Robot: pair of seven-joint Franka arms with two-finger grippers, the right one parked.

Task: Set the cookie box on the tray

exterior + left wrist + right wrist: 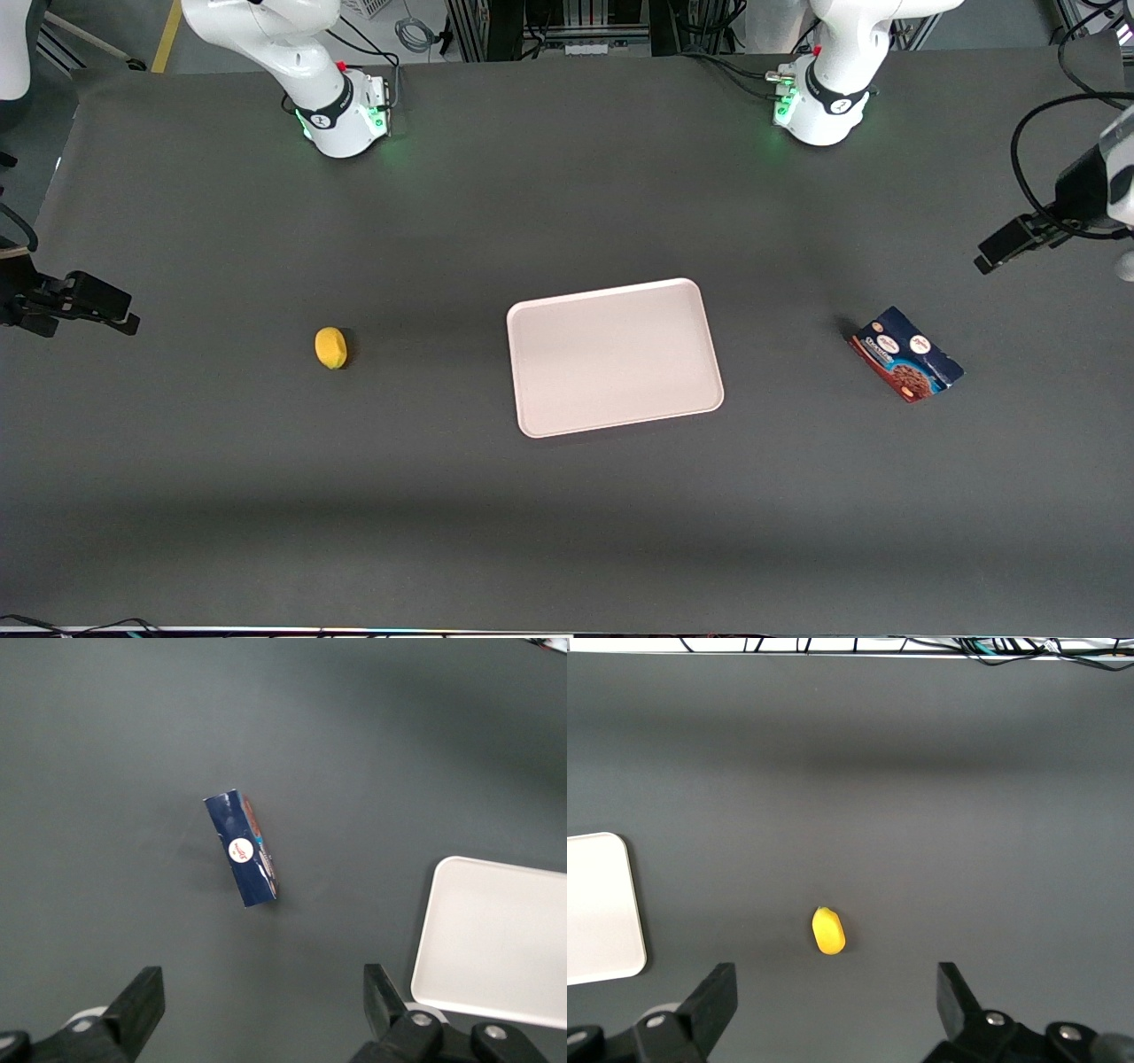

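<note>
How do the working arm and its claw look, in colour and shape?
The working left arm is glossy white and rounded, with a black band, green lights and black cables at its base. Its claw, above the grey table near the navy cookie box, has two black wedge-shaped fingers spread open.

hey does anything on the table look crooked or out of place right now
Only mildly: the cookie box lies skewed on the table, apart from the tray. The open gripper hovers above it. A yellow lump sits toward the parked arm's end.
</note>
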